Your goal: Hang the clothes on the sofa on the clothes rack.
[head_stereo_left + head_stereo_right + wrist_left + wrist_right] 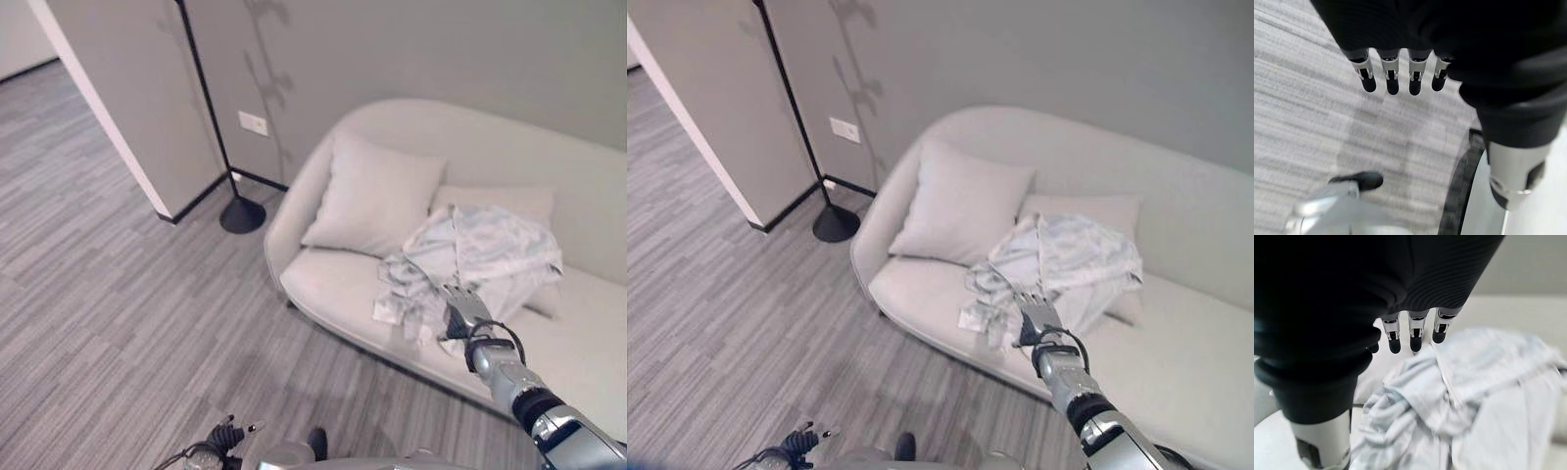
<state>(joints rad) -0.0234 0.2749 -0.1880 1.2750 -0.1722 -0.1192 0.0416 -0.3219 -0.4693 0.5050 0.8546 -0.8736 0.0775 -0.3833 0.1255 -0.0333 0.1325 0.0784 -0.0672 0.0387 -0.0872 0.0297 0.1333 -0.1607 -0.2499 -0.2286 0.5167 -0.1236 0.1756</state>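
Observation:
A crumpled pale blue-white garment (470, 262) lies on the seat of the light grey sofa (338, 284), draped partly over a small cushion. My right hand (465, 313) reaches out over the garment's near edge with its fingers (1413, 335) straight and nothing held; the cloth (1459, 396) lies just past the fingertips. Down by the floor hangs my left hand (223, 439), its fingers (1393, 81) straight and empty. The black pole (211, 108) with a round base (242, 215) stands left of the sofa.
A large light cushion (372, 196) leans on the sofa's back at its left end. A grey partition wall (127, 98) stands at the left, with a wall socket (253, 123) behind the pole. Grey striped carpet (118, 313) covers the floor in front.

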